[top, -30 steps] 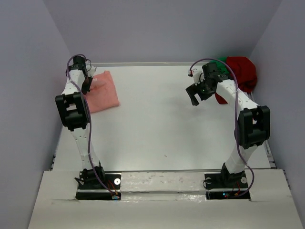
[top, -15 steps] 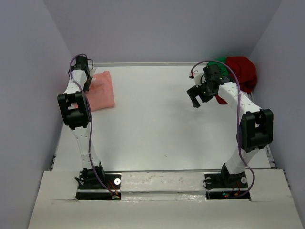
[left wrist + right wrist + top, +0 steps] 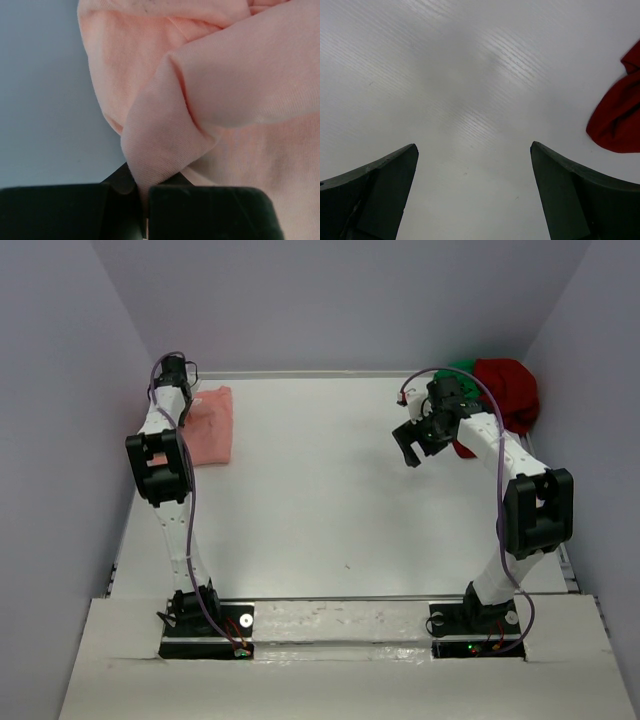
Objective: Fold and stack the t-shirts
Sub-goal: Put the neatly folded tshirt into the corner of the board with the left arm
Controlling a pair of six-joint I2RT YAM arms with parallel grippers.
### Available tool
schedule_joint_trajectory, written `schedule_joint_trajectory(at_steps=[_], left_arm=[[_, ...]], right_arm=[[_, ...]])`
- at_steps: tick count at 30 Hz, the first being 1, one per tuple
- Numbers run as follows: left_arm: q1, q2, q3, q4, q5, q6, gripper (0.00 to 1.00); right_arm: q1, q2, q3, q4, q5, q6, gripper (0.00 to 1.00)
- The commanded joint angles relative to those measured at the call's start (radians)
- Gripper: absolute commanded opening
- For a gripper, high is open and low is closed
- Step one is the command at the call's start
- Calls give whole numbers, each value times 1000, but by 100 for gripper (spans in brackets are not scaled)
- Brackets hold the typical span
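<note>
Nearby, dark red shirt (image 3: 510, 390), green shirt (image 3: 460, 367) touching

Overhead overview, two close wrist views

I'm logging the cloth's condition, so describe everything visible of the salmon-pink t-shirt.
The salmon-pink t-shirt is plain, soft, knit-looking cloth. It is gathered into a compact, roughly rectangular bundle at the far left of the table, partly hidden by the left arm. Up close it shows overlapping layers and rounded folds rather than a flat surface. The left gripper has its jaws shut on one fold of the cloth. No neck tag or distinct sleeve can be made out.
</note>
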Motion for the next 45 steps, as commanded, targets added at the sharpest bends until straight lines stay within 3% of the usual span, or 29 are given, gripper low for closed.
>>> schedule_joint_trajectory(at_steps=[1, 7, 9, 10, 13, 19, 33, 34, 36, 38, 40, 41, 43, 44, 45], left_arm=[[-10, 11, 52, 32, -67, 65, 0], [-24, 28, 58, 49, -82, 63, 1], [-28, 25, 60, 49, -85, 63, 10], [-30, 19, 58, 49, -85, 62, 26], [-38, -8, 46, 60, -87, 63, 47], [-54, -76, 15, 103, -165, 89, 63], [-85, -228, 58, 196, -392, 180, 85], [-85, -241, 75, 180, -383, 169, 92], [-87, -283, 150, 55, -302, 100, 99], [-87, -320, 224, -47, -123, 37, 99], [-88, -414, 198, -125, -14, -61, 99], [-87, -459, 102, -140, 139, -90, 99], [-87, -621, -70, -103, 290, -135, 99], [-87, -683, -256, -73, 441, -147, 99], [-87, -797, -353, 19, 493, -161, 99]], right_arm=[[-6, -49, -18, 23, 19, -9, 100], [-6, -45, -25, 25, 28, -12, 100], [-6, -42, -25, 26, 31, -14, 100], [-6, -43, -25, 28, 33, -14, 100], [-6, -46, -25, 29, 33, -14, 100], [-6, -60, -47, 36, 17, -17, 100], [-6, -109, -84, 56, -1, -25, 100], [-6, -111, -82, 56, -1, -23, 100], [-6, -111, -70, 56, 11, 1, 100], [-6, -115, -65, 56, 16, 20, 100], [-6, -135, -65, 60, 22, 29, 100], [-6, -146, -70, 63, 27, 37, 100], [-6, -183, -87, 81, 34, 49, 100], [-6, -193, -102, 86, 39, 69, 100], [-6, -204, -110, 88, 48, 75, 100]])
